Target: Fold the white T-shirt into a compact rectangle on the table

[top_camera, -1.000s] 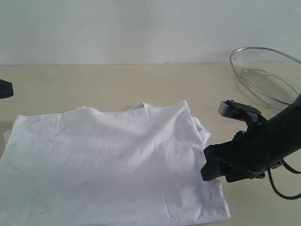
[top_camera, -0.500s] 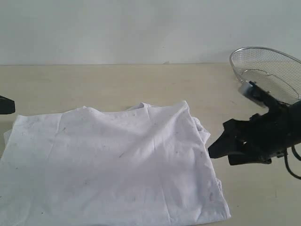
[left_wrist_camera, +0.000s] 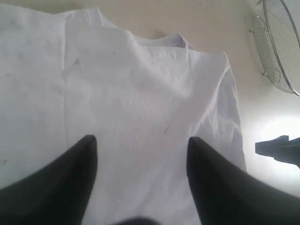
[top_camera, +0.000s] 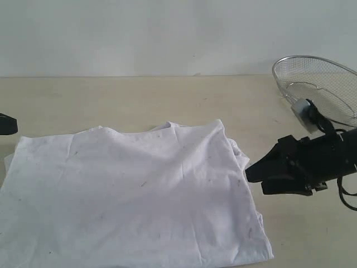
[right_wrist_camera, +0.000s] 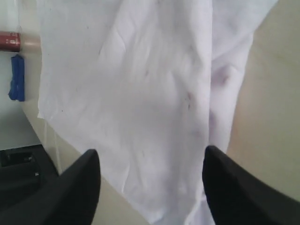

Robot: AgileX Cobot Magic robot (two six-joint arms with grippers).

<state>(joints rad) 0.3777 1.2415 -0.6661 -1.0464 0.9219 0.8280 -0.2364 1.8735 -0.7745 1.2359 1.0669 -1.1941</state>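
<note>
**Pale tabletop, half-folded tee, both arms empty**

Beige wood-grain tabletop (top_camera: 139, 95) fills the scene beneath a plain pale wall. A silver wire-mesh basket (top_camera: 321, 89) sits at its far right. The white cotton T-shirt (top_camera: 134, 190) lies flat on the near-left part of the tabletop as a broad, rumpled slab. It is not yet compact, and no lettering shows.

The left arm's jaws stand apart with nothing between them, their black fingers (left_wrist_camera: 65, 183) poised over the cloth. The right arm (top_camera: 312, 162) hovers just beside the shirt's right edge, between shirt and basket. Its jaws are likewise apart and empty.

The likeliest trouble is at that right edge, where several layers lie bunched and uneven. A pinch that catches only the top layer would probably peel the fold open rather than carry it over. The right wrist view suggests the cloth lies close to the tabletop's edge, so a dragging pull could slide it off. A wide swing of the right arm could also knock the basket.
</note>
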